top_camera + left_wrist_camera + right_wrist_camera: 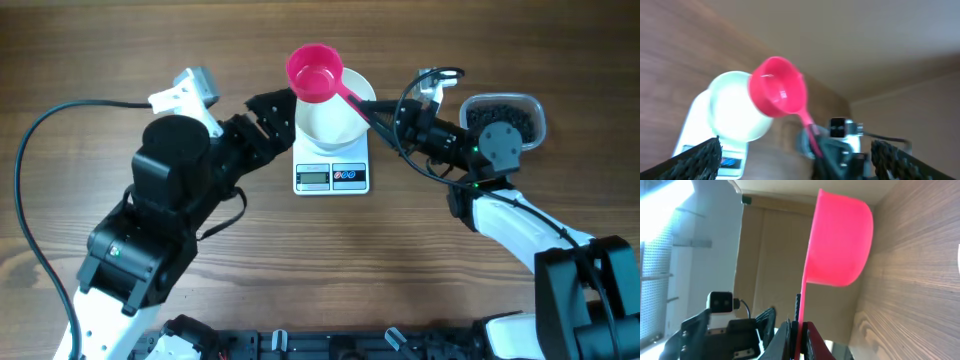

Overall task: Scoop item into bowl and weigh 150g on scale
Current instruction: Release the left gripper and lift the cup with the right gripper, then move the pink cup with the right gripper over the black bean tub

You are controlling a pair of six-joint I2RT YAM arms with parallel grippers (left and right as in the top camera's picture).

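Note:
The white bowl [330, 118] [735, 111] stands on the white scale [332, 176] [692, 131] at mid table. A pink scoop cup [314, 73] [779, 87] [840, 240] hangs over the bowl's far left rim, and its inside shows only pink. My right gripper [380, 115] [799, 332] is shut on the scoop's thin handle and comes in from the right. My left gripper [282, 120] [797, 167] sits just left of the bowl, its fingers [700, 160] wide apart with nothing between them. The black beads [505, 120] lie in a clear tub at the right.
The clear tub [535, 105] stands behind my right arm near the right end of the table. A black cable [40, 140] loops over the left of the table. A dark rail [330, 345] runs along the front edge.

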